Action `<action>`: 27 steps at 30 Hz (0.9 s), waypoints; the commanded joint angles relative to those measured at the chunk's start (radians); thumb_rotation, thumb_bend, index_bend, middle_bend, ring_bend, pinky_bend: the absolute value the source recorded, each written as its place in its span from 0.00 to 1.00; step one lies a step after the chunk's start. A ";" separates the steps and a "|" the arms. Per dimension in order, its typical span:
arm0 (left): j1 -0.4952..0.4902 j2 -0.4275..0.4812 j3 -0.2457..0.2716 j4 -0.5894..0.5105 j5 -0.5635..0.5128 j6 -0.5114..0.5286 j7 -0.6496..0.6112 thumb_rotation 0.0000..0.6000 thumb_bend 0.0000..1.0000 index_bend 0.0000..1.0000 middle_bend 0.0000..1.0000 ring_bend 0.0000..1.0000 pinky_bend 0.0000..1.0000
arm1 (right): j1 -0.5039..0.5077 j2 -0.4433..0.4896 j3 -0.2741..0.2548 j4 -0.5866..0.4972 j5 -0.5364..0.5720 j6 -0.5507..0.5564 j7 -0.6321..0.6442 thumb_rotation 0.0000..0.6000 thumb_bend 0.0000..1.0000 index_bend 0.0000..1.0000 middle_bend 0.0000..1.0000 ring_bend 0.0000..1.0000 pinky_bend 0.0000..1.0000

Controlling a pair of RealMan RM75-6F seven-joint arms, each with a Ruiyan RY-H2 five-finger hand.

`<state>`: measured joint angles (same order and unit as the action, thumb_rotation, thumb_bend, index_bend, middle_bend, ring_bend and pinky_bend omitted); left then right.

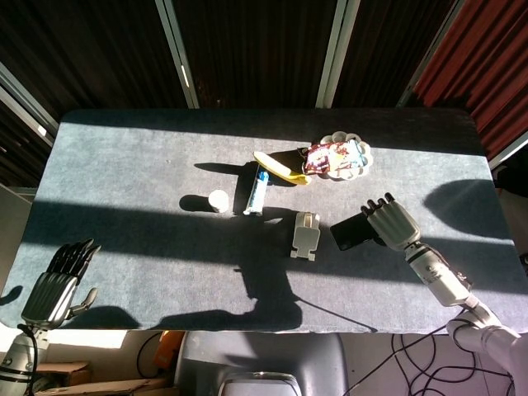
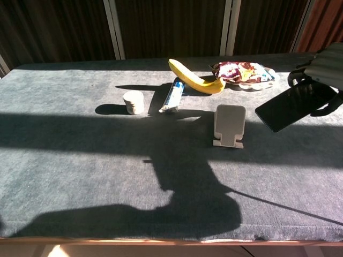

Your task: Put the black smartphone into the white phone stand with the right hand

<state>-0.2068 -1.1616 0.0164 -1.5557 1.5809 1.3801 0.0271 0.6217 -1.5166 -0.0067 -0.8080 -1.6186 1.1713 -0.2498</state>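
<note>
The black smartphone (image 2: 292,106) hangs tilted in the air to the right of the white phone stand (image 2: 229,125), gripped by my right hand (image 2: 323,69). In the head view the smartphone (image 1: 350,232) juts left from the right hand (image 1: 393,224), its free end close to the phone stand (image 1: 305,235) but apart from it. The stand is upright on the table with nothing in it. My left hand (image 1: 56,282) hangs at the table's near left corner, holding nothing, fingers extended.
Behind the stand lie a toothpaste tube (image 2: 172,97), a banana (image 2: 192,78) and a white plate of snack packets (image 2: 244,73). A small white jar (image 2: 133,102) stands to the left. Strong shadows cross the grey table (image 2: 80,160).
</note>
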 commanded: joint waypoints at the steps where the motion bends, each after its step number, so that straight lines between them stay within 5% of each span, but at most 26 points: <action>1: 0.001 0.000 0.001 0.001 0.001 0.001 -0.002 1.00 0.38 0.00 0.00 0.00 0.06 | -0.001 0.012 0.006 0.019 -0.045 0.087 -0.059 1.00 0.33 1.00 0.73 0.55 0.51; 14: -0.005 0.003 0.004 0.001 0.004 -0.009 -0.013 1.00 0.38 0.00 0.00 0.00 0.06 | 0.088 0.118 -0.022 -0.023 -0.266 0.276 -0.330 1.00 0.33 1.00 0.73 0.55 0.51; 27: -0.007 0.004 0.007 0.002 0.008 -0.014 -0.019 1.00 0.39 0.00 0.00 0.00 0.06 | 0.242 0.206 -0.047 -0.167 -0.408 0.120 -0.526 1.00 0.33 1.00 0.73 0.55 0.49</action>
<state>-0.2137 -1.1575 0.0234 -1.5538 1.5884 1.3666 0.0091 0.8335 -1.3187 -0.0540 -0.9447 -2.0116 1.3367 -0.7538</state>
